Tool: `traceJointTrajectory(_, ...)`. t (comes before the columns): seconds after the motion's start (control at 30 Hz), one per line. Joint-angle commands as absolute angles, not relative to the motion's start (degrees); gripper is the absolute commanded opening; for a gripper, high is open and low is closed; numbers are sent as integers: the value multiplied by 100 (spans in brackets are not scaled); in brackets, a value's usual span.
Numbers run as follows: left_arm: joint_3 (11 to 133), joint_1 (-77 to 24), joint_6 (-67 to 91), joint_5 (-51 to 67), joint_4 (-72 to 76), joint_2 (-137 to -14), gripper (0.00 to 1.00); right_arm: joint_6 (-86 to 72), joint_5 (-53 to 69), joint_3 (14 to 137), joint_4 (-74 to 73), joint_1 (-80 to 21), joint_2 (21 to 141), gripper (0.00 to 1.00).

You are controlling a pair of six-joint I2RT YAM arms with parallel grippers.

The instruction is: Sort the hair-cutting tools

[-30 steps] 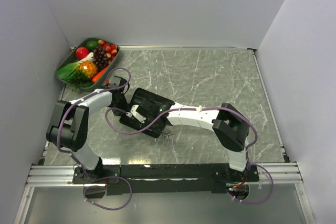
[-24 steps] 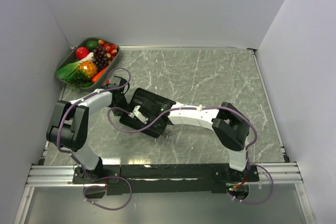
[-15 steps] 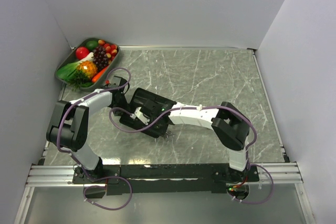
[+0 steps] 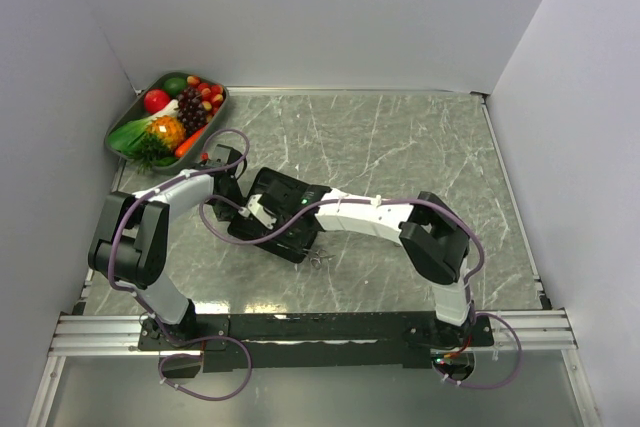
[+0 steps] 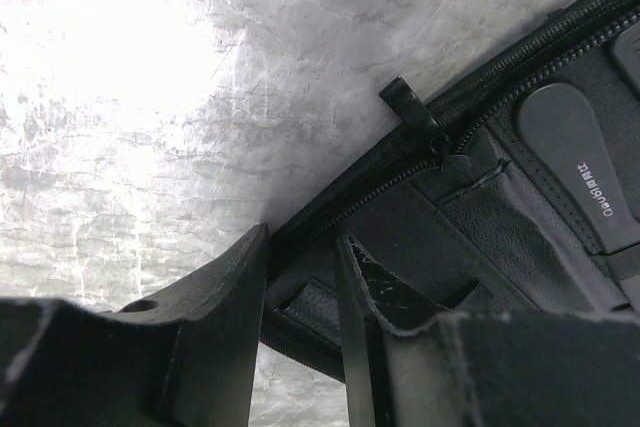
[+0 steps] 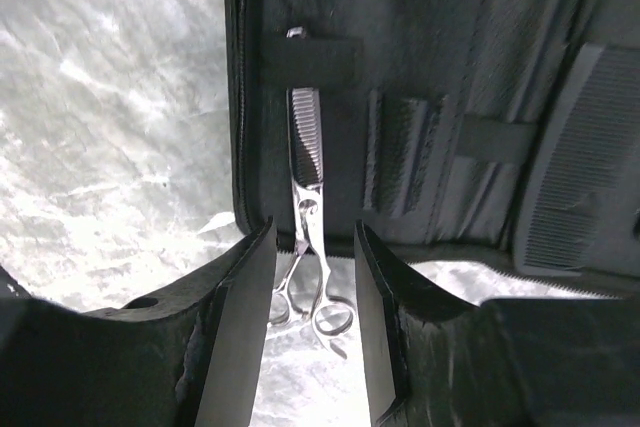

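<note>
Straddling the scissors with the right gripper, fingers parted, gripping nothing. Strapped inside the open pouch, ring handles poking past its edge. Alongside, a pocketed comb. Clamping the pouch's rim with the left gripper.

Grey marble tabletop, plain white walls, even light
</note>
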State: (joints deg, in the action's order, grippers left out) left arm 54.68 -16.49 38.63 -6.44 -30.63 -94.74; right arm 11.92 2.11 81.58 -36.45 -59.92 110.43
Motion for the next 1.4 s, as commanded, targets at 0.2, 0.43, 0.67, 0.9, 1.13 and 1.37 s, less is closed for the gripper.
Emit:
traceJointTrajectory(0.2, 5151, -1969, 4078, 97, -2944, -9914, 38, 1257, 325, 8315, -3595, -5836, 11303, 43)
traceJointTrajectory(0.43, 5150, -1969, 4078, 149, -2892, -9975, 38, 1160, 545, 8157, -3612, -5845, 11391, 43)
traceJointTrajectory(0.67, 5203, -1969, 4061, 193, -2839, -10090, 38, 1072, 624, 7981, -3577, -5836, 11373, 43)
traceJointTrajectory(0.9, 5282, -1969, 4017, 202, -2830, -10186, 38, 1020, 519, 7875, -3603, -5845, 11408, 15)
traceJointTrajectory(1.13, 5344, -1969, 4025, 237, -2804, -10257, 38, 1063, 352, 7699, -3639, -5836, 11233, 0)
traceJointTrajectory(1.37, 5405, -1969, 4025, 246, -2804, -10318, 38, 1046, 413, 7699, -3753, -5845, 11154, 0)
